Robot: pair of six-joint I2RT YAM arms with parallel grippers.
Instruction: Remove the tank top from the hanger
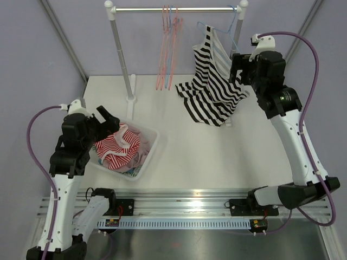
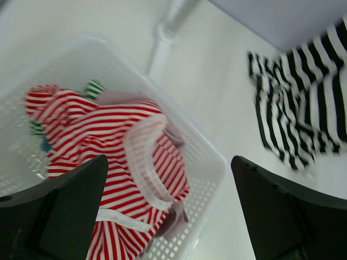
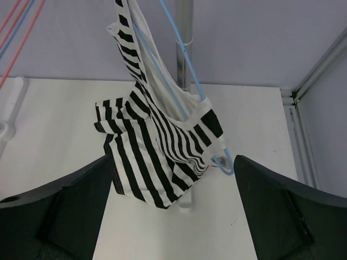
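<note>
Nearest the arm bases, the left gripper (image 1: pixel 108 119) hangs over a white basket (image 1: pixel 152 145) on the tabletop (image 1: pixel 190 157), its fingers spread wide and holding nothing. Below them lies a red-and-white striped garment (image 1: pixel 120 145), so the basket appears to be where the clothes are collected. Farther back, the right gripper (image 3: pixel 172 157) faces the black-and-white striped tank top (image 1: pixel 214 86), its fingers just as wide and level with the cloth on either side, apparently lined up for a grasp, though no contact shows. The tank top hangs on a blue hanger (image 3: pixel 187 62) at the right end of the rail (image 1: pixel 173 9). Its straps are up, and its long axis slants down and leftward to a hem bunched on the tabletop (the wrist view suggests the hanger is tilted). Empty pink hangers (image 1: pixel 165 54) hang mid-rail.
</note>
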